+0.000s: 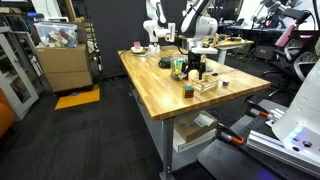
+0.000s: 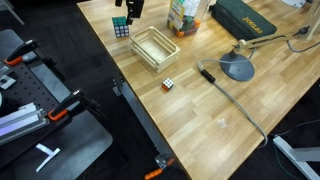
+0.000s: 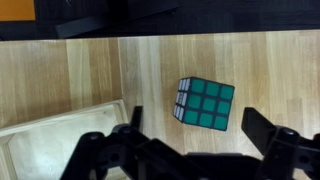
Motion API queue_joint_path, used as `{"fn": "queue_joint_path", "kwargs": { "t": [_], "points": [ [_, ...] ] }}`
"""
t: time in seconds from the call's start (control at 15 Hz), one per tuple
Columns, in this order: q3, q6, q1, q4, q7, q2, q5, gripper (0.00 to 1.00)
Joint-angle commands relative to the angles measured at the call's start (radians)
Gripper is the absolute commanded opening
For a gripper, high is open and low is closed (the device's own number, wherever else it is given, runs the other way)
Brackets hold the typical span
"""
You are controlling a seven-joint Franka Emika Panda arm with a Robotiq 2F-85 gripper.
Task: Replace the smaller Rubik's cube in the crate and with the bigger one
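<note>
Ana: Nearest to the lens in the wrist view are the two dark fingers (image 3: 135, 125) of the gripper (image 3: 193, 122), along the bottom of the frame. They stand wide apart, nothing is between them, and the gripper holds nothing.

Ben: And the bigger one (image 3: 205, 103)?

Ana: It sits on the wooden table (image 3: 90, 70), right of centre, green face up. It is turned a little against the line of the fingers. A corner of the crate (image 3: 50, 140) shows at the lower left, near it but apart.

Ben: In an exterior view the crate (image 2: 155, 48) is in the upper middle and looks empty. The smaller Rubik's cube (image 2: 169, 85) lies on bare wood just below it, outside, near the table's edge. So the taking out seems done. The step in hand is probably the grasp of the bigger one (image 2: 121, 27), which is at the top of the frame under the gripper.

Ana: The next move then calls for a small turn of the wrist to meet flat faces, a descent, a firm closing, and a lift above the crate wall.

Ben: The bigger one stands near the table's left edge there, so a push could send it off. The wood between it and the crate is bare. A tall container (image 2: 185, 15) stands just beyond the crate, to the upper right.

Ana: In an exterior view the crate (image 1: 207, 84) and the smaller cube (image 1: 188, 91) are very small, and the fingers cannot be read.
</note>
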Motion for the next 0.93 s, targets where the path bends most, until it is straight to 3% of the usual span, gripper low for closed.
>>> {"fn": "queue_joint_path", "kwargs": {
  "t": [0.0, 0.87],
  "points": [
    [-0.004, -0.012, 0.004, 0.010, 0.005, 0.010, -0.008, 1.00],
    [0.026, -0.017, 0.034, 0.096, 0.057, 0.153, 0.012, 1.00]
  ]
}}
